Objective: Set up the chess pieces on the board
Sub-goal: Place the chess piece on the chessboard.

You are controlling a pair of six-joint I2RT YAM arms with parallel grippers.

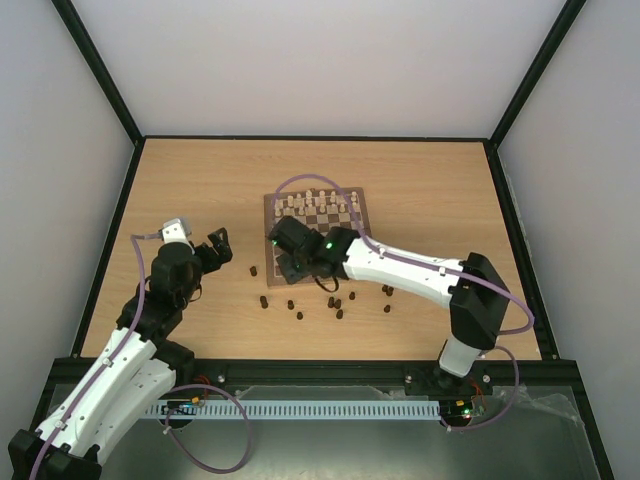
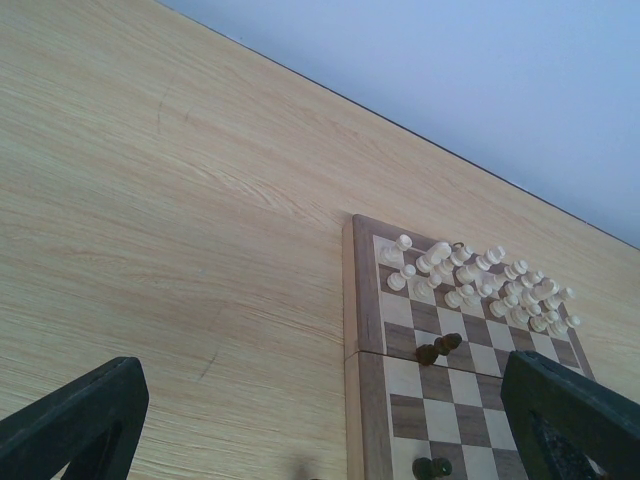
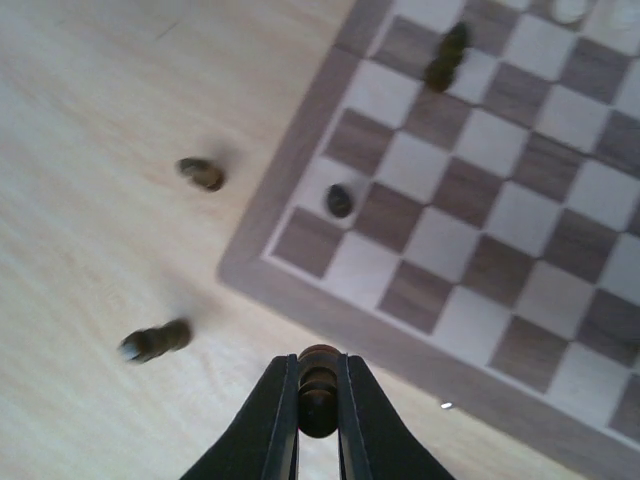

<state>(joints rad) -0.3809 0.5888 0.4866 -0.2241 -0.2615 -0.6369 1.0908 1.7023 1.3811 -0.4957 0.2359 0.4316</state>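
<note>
- Over the near-left corner of the board, the right pincer is clenched on one dark chess piece, pinched between both fingers with its long axis running along them, toward the board.
- From that pincer, the empty squares of the near rows lie just ahead and to the right; the pincer itself hangs over the pale border and tabletop rather than over a square, so the placing appears to call for a short reach forward.
- Two dark pieces are already on the board: one on a square near the left edge, another standing upright farther in.
- More dark pieces lie scattered on the tabletop just in front of the board, two of them close to its left border.
- Cream pieces crowd the far rows.
- Well to the left, the left pincer hovers released and empty, leaving the right arm clearly the nearer one.
</note>
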